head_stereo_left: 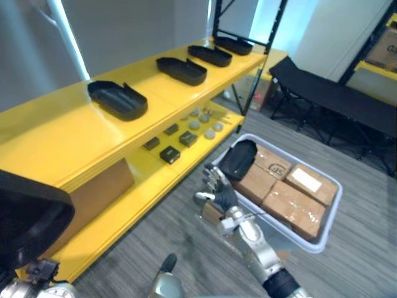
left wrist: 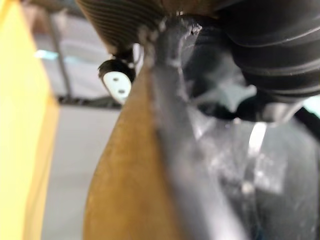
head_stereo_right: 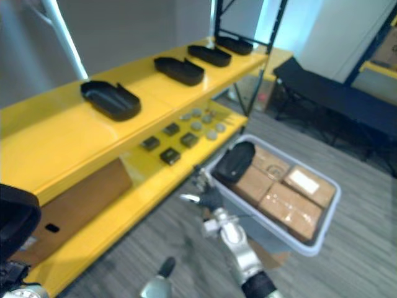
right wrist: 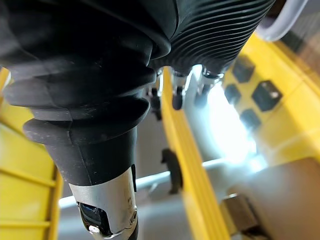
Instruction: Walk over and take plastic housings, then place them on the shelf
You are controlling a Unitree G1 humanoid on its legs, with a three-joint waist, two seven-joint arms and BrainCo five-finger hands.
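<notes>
- On the floor beside the shelf (head_stereo_left: 62, 136) stands a bin (head_stereo_left: 332, 214) of boxes (head_stereo_left: 294, 198), and one black housing (head_stereo_left: 239, 158) lies on top of them at the end nearest the shelf
- Four shelved housings (head_stereo_left: 181, 70) sit in a row on the top board, apart from one another
- Right hand (head_stereo_left: 217, 189) is stretched out low at the bin's near corner, just short of the housing; its fingers (right wrist: 176, 97) are loosely spread with the thumb out to the side, and it holds nothing; I cannot tell whether it touches the rim
- Left hand (left wrist: 270, 45) shows its ribbed cover close against a dark plastic edge; I cannot tell how its fingers stand
- A large black shape (head_stereo_left: 28, 217) sits low on the left-arm side in the head views; it is a housing being carried
- Step in hand, as I judge it: the carry to the shelf, with a housing already held in the left hand
- Next move calls for the left hand to bring its housing to the top board, keeping hold of one edge, since the shell looks broad, smooth and shallow
- After that it needs a set-down on bare board, perhaps in the gap beyond the nearest shelved housing
</notes>
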